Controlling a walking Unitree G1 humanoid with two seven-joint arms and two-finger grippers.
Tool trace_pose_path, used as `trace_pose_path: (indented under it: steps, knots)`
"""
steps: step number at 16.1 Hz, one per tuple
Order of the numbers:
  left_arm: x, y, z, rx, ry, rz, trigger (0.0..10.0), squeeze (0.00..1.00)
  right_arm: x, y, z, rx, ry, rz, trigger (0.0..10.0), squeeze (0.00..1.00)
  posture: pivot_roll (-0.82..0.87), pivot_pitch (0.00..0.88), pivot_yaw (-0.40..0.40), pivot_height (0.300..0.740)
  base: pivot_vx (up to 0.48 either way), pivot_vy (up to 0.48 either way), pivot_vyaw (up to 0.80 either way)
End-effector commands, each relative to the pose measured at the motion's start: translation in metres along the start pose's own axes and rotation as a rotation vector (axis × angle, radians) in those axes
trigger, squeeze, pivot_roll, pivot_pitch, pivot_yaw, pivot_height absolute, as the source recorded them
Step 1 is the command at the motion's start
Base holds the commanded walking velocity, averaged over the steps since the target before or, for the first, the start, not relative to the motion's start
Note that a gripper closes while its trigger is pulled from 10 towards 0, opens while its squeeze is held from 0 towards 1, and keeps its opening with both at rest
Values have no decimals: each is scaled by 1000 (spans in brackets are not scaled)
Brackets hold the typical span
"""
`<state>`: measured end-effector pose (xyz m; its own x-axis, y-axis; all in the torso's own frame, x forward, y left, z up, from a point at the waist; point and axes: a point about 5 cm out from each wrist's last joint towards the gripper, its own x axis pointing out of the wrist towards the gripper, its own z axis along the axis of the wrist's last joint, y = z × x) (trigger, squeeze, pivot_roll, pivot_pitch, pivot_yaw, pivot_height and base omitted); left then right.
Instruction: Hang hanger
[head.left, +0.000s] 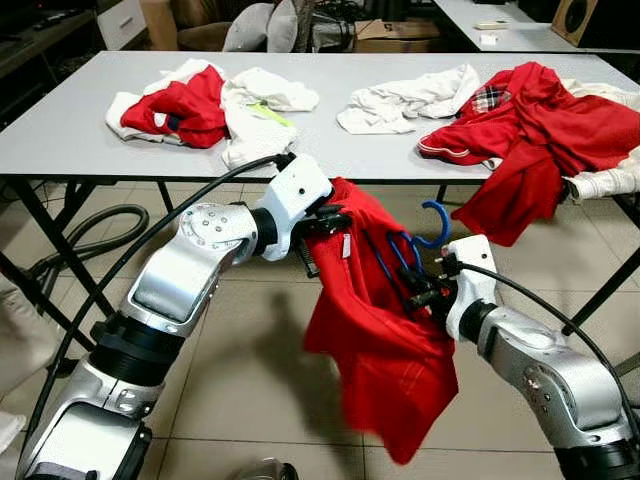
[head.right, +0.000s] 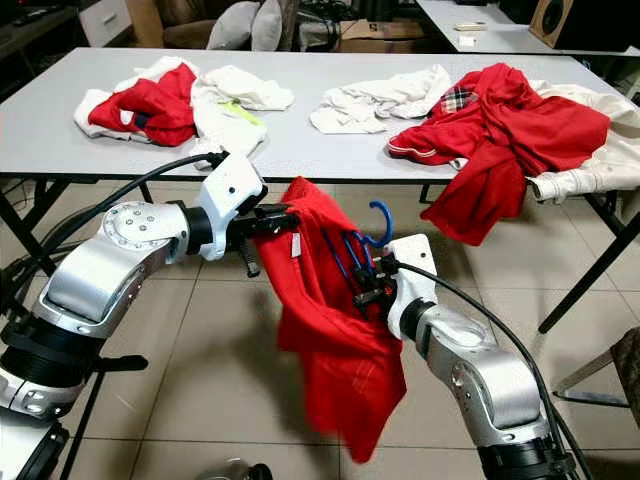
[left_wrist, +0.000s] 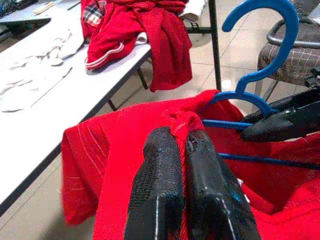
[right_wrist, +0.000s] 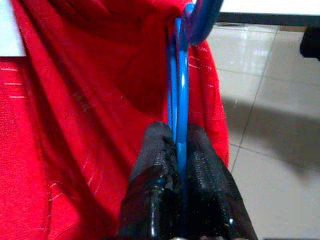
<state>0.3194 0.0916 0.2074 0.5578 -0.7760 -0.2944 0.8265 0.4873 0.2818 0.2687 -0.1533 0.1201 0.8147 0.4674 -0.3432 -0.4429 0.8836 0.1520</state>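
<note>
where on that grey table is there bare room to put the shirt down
On the grey table, bare top runs along its left end beside the red and white clothes pile, in the gap between that pile and the crumpled white garment, and along the near edge between them. The right end is crowded by the heap of red clothes.

A grey table (head.left: 80, 130) stands on a tiled floor (head.left: 250, 380), carrying red garments (head.left: 540, 120) and white garments (head.left: 410, 100).
</note>
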Motion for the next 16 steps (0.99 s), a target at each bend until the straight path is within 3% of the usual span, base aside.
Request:
trace_pose_path:
  steps: [1,4,6,7,8,9,12,16]
  knots:
    - [-2,3,5,21,-5,21,0,0,-3,-1,5,-7,-22,13,10000,0,-99,0,38,740,0,0,0]
    - [-5,25,3,52,53,190,0,0,-11,2,-3,-45,5,43,10000,0,-106,0,51,740,0,0,0]
    - [-7,23,6,56,42,169,0,0,-13,1,-4,-41,3,40,10000,0,-109,0,54,740,0,0,0]
    - [-7,11,7,-9,19,82,10000,0,-12,-1,-3,-29,-5,24,10000,0,-111,0,60,740,0,0,0]
    - [-7,8,3,-19,39,60,10000,855,-12,-2,-3,-29,-6,17,10000,0,-110,0,61,740,0,0,0]
    - [-8,6,-4,-6,75,49,10000,1000,-12,-3,-2,-28,-11,11,10000,0,-110,0,61,740,0,0,0]
    - [-11,-7,-25,-40,143,-21,10000,1000,-8,-9,2,-11,-20,-23,10000,0,-101,0,52,740,0,0,0]
    - [-15,-6,-45,-39,234,-3,10000,1000,-5,-12,4,-13,-15,-36,10000,0,-105,0,50,740,0,0,0]
